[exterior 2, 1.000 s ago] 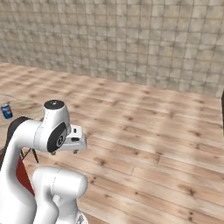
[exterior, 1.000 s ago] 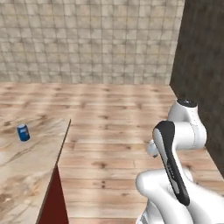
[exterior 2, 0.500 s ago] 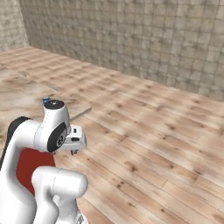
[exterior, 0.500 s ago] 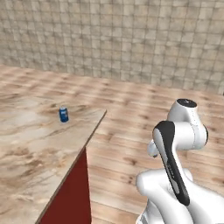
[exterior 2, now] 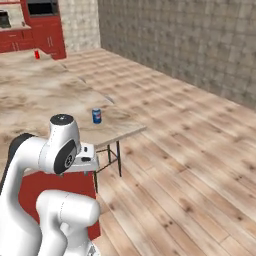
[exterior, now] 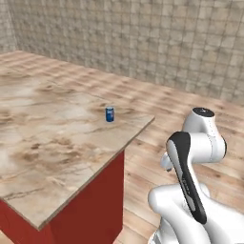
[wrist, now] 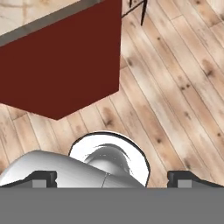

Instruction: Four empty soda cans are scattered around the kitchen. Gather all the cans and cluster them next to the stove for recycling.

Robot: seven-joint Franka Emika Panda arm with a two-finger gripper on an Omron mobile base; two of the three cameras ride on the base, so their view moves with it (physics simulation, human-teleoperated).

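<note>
A blue soda can stands upright near the corner of a beige marble island counter; the right base view shows the same blue can. A small red can stands far off at the back end of that counter. My gripper hangs folded close to the base, pointing down at the wood floor beside the island's red side panel. Its fingertips stand wide apart, open, with nothing between them. It is short of the blue can. The stove is out of view.
Red cabinets line the far back left. A dark-legged stool or frame stands under the island's corner. A tan tiled wall runs behind, with wood plank floor to the right of the island.
The whole picture has shifted, so the base has moved: the island and blue can now sit more central. The arm keeps its folded pose, gripper open.
</note>
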